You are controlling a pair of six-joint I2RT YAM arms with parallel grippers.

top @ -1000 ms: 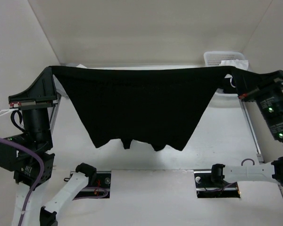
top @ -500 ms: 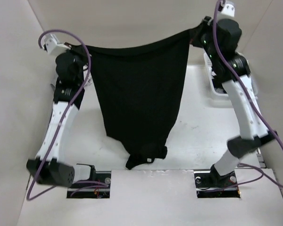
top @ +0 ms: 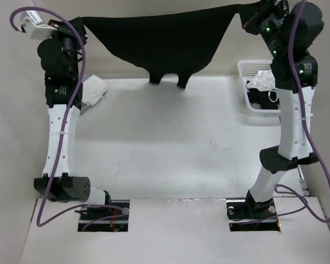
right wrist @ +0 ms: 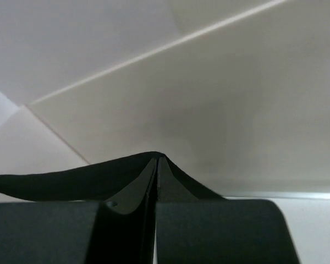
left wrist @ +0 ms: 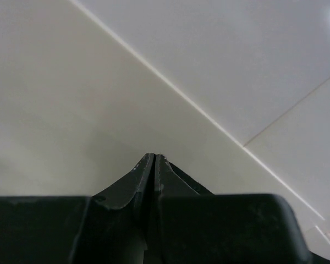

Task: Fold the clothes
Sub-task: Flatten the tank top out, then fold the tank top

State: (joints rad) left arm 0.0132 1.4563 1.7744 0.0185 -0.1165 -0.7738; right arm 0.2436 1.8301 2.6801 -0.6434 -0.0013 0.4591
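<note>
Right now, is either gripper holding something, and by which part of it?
Both hold the black shirt: the left gripper and the right gripper each pinch one end of its top edge.

Soft, matt black cloth makes up the clothes (top: 159, 47). The bench (top: 170, 143) is smooth and white with a dull sheen. The basket (top: 252, 64) looks like white perforated plastic. The left tool (left wrist: 154, 159) has matt black fingers (left wrist: 136, 186), scuffed pale along the edges. The arm shells (top: 60, 137) are glossy white.
</note>
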